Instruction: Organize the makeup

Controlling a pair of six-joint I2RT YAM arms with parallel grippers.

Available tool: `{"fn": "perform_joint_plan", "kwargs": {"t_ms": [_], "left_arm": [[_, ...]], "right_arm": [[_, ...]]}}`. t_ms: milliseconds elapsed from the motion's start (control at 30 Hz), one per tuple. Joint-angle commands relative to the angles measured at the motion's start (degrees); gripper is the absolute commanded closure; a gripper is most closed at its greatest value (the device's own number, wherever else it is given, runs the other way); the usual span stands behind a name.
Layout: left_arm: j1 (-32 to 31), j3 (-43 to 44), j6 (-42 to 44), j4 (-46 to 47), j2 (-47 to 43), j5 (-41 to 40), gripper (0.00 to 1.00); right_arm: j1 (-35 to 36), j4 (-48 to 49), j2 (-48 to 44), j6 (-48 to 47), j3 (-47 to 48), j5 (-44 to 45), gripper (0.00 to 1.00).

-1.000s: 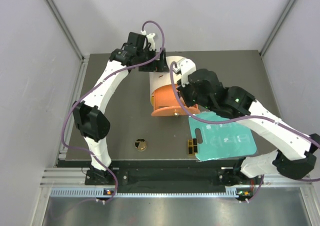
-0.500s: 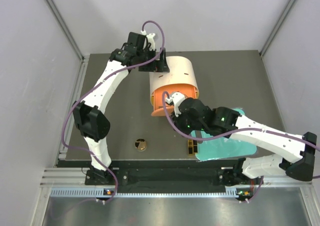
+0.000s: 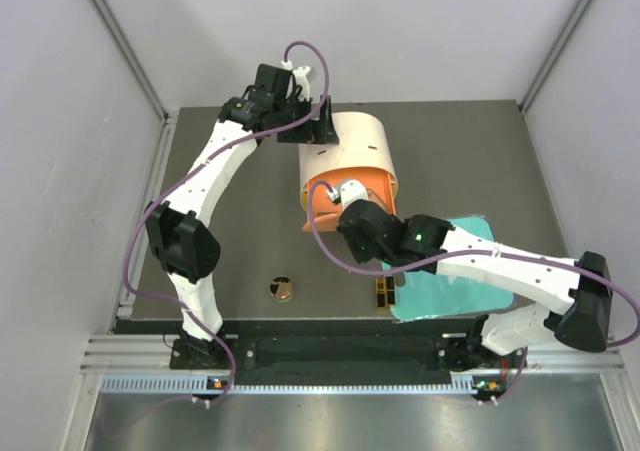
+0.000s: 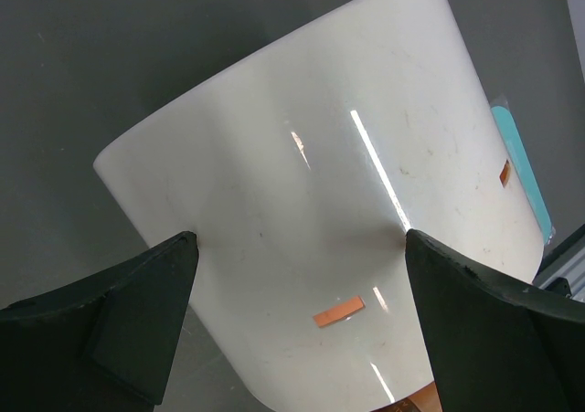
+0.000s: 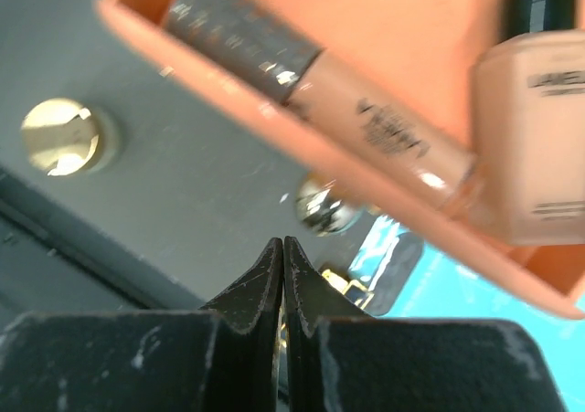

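The left jaws are spread wide astride the cream box (image 4: 302, 138); the right jaws are clenched, empty. Two tubes (image 5: 375, 120) are lodged in its orange tray (image 5: 402, 10); the compact (image 3: 281, 289) is left on the surface (image 3: 240, 251).

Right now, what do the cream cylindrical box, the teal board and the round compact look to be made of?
Cream cylindrical box: probably glossy plastic or lacquered card, since its smooth wall carries sharp light streaks.
Teal board: looks like thin, smooth plastic with a slight sheen, though this can't be confirmed.
Round gold compact: polished metal or metallised plastic, judging by its bright, mirror-like glint.
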Motion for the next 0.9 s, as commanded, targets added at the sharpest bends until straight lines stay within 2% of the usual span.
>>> {"fn": "perform_joint_plan", "kwargs": {"t_ms": [0,133,433,567,867], "left_arm": [[-0.42,1.27,1.75,-2.69,0.45,-1.96,0.01],[-0.42,1.36,1.93,-2.87,0.36,-2.13,0.01],[-0.33,1.54,2.63,-3.66,0.36,-2.57,0.01],[-0.33,1.45,2.89,-3.75,0.28,-2.66,0.01],[-0.42,1.45,3.42,-4.36,0.36,-2.84,0.01]], "right_arm": [[-0.87,3.16,1.76,0.41,4.19,9.80,1.00],[-1.67,4.13,3.35,-1.44,6.03,14.72,1.00],[-5.97,8.78,6.43,-5.66,8.67,19.12,1.00],[-7.99,12.83,6.87,-8.55,8.76,19.48,1.00],[-10.72,18.10,13.89,-10.85,12.71,17.90,1.00]]}}
